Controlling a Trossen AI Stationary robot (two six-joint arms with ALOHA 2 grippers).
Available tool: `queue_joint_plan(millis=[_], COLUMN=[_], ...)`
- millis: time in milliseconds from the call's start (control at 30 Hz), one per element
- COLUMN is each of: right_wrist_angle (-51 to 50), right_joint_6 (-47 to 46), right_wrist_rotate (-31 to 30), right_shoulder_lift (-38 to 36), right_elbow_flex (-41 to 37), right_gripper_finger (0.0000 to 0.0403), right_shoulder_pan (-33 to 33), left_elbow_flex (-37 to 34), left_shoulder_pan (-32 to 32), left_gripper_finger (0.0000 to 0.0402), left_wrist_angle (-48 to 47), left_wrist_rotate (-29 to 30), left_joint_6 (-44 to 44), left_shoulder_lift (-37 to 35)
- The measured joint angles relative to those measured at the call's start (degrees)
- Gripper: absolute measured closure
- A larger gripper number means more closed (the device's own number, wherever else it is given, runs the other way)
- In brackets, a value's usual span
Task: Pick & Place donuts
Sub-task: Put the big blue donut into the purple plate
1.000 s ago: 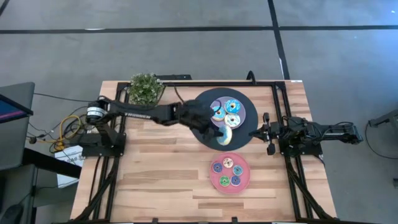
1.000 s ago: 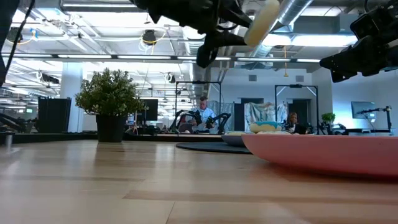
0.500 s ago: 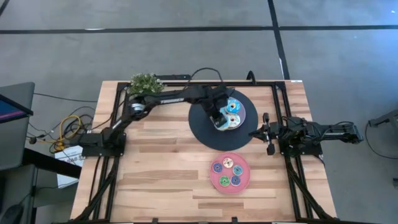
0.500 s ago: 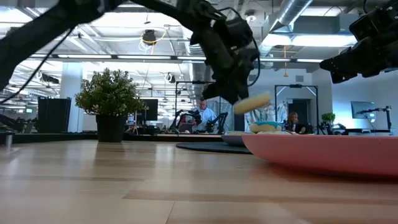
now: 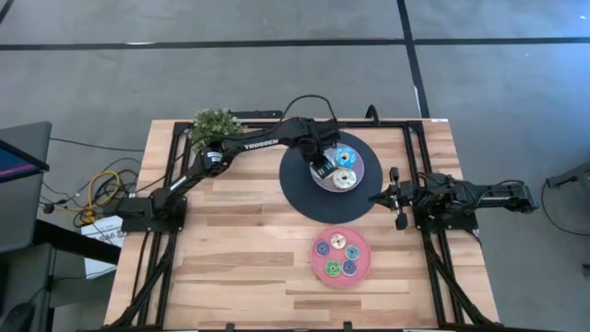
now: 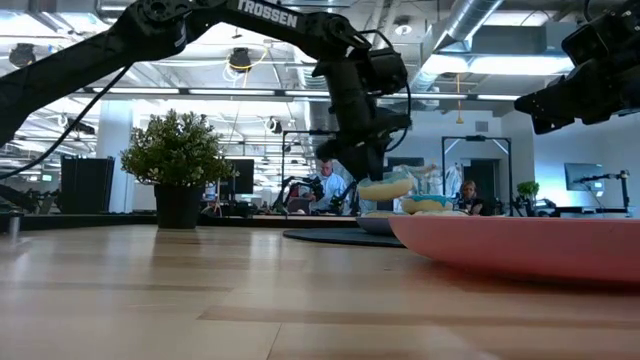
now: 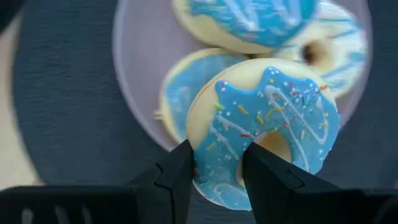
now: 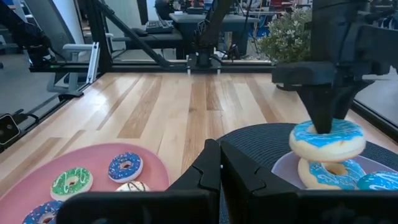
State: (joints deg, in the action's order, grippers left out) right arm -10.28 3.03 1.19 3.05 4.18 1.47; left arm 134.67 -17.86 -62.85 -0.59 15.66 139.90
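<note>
Nearest edge first: bare pale wood planks run across the near half of the tabletop [image 5: 230,258], wide open on the left. At about five o'clock from centre sits the pink plate [image 5: 340,255], smooth and round, carrying five small donuts [image 5: 333,243] with blue, green, white and purple icing, well clear of every edge.

Middle ground, at three o'clock: the right tool [image 5: 395,197] waits by the black frame rail, its dark fingers pressed together with nothing between them, just off the rim of the big black disc [image 5: 297,184].

That disc is matte, finely ribbed, and it lies toward twelve o'clock. On it is a small lavender plate [image 7: 134,93], glossy, with large donuts piled inside: tan rings, some under blue icing with white drizzle, one under white icing with blue drizzle, crowded close to one another.

And here is the left tool [image 5: 322,163], reaching in from ten o'clock, directly over that lavender plate. Its two fingers [image 7: 177,177] are clamped on the blue donut [image 7: 264,130], one outside the ring, one through the hole; tan dough, thick glossy blue icing, pale stripes, coloured sprinkles. From tabletop level it hangs just above the pile.

Farthest back, at eleven o'clock, a leafy potted plant [image 5: 216,128] stands at the far edge.
</note>
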Motion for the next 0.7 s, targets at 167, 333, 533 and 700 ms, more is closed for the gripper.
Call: queue_joint_plan(millis=[167,333,533,700], right_wrist_angle=[0.0,0.0,0.0,0.0], right_joint_6=[0.0,0.0,0.0,0.0], right_wrist_rotate=[0.0,0.0,0.02,0.02], right_shoulder_lift=[0.0,0.0,0.0,0.0], right_elbow_flex=[-0.02,-0.02,-0.02,-0.04], right_gripper_finger=[0.0403,0.0403,0.0403,0.0403], right_shoulder_pan=[0.01,-0.01,0.01,-0.02], left_elbow_flex=[-0.01,-0.02,-0.11,-1.4], left_shoulder_pan=[-0.65,-0.77,-0.73,-0.73], left_gripper_finger=[0.0281,0.0281,0.0281,0.0276], left_wrist_angle=[-0.07,0.0,0.92,1.52], left_wrist_rotate=[2.11,1.8,1.91,1.01], left_joint_6=[2.28,3.91,5.01,5.42], left_shoulder_lift=[0.0,0.0,0.52,0.76])
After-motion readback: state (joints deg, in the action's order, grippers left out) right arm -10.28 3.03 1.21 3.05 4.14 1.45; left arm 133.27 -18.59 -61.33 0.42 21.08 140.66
